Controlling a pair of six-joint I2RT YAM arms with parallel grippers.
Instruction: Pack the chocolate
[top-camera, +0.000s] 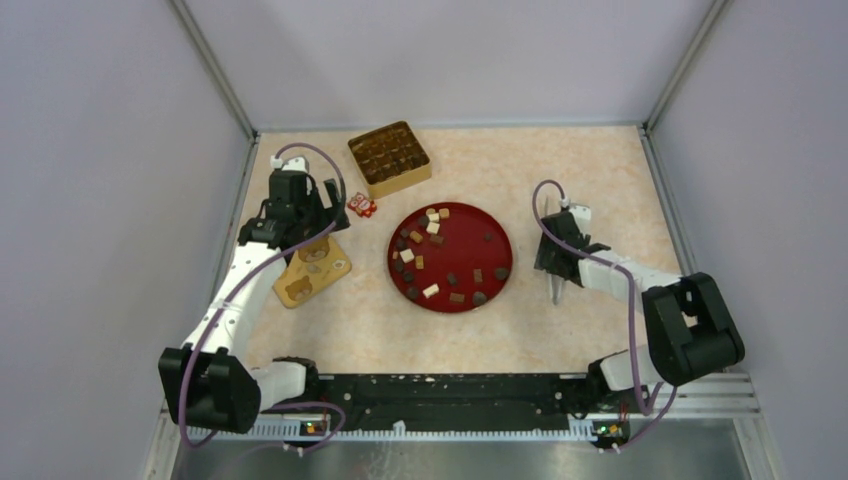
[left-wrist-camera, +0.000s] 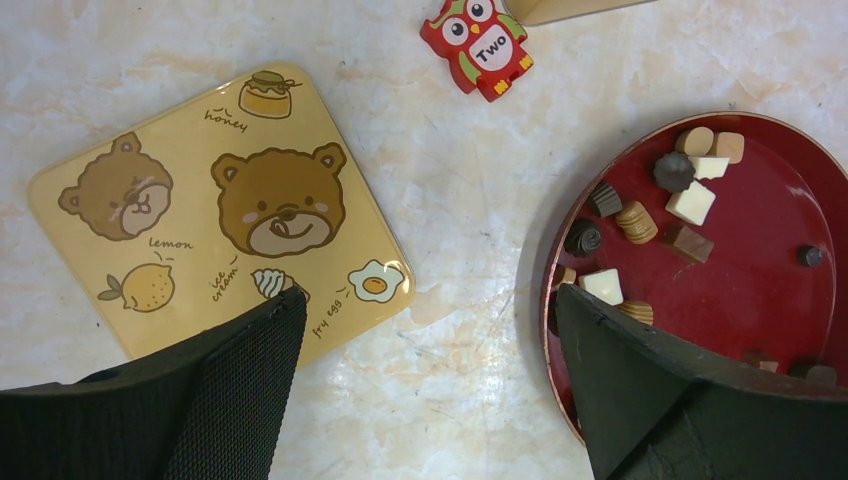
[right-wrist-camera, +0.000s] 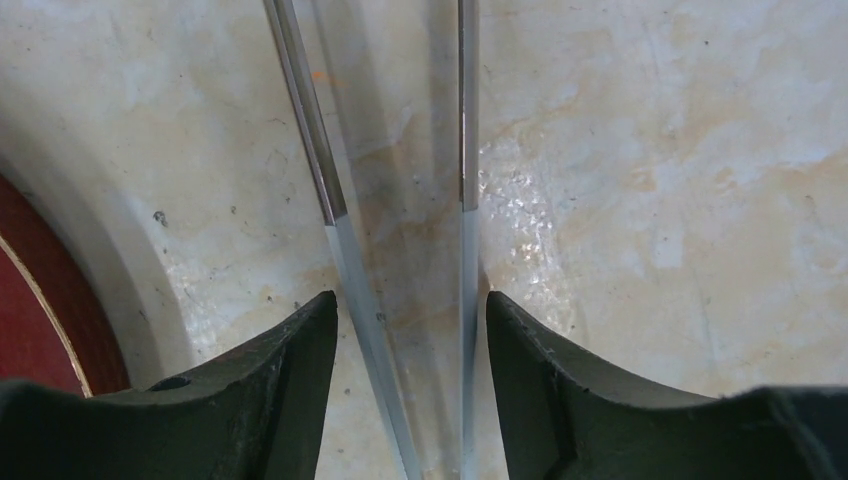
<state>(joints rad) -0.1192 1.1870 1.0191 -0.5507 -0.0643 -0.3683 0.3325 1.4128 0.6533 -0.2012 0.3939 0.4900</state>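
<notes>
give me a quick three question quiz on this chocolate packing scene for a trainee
1. True or false: the chocolate pieces lie on the red plate.
2. What sits between the fingers of the right gripper? A) tweezers B) a spoon C) nothing
3. Fill in: the red owl item lies between the bear lid and the gold ____.
Key: 1 true; 2 A; 3 box

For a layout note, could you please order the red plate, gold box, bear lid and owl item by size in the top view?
1. Red plate.
2. Gold box and bear lid: alike, lid partly under the left arm.
3. Owl item.
</notes>
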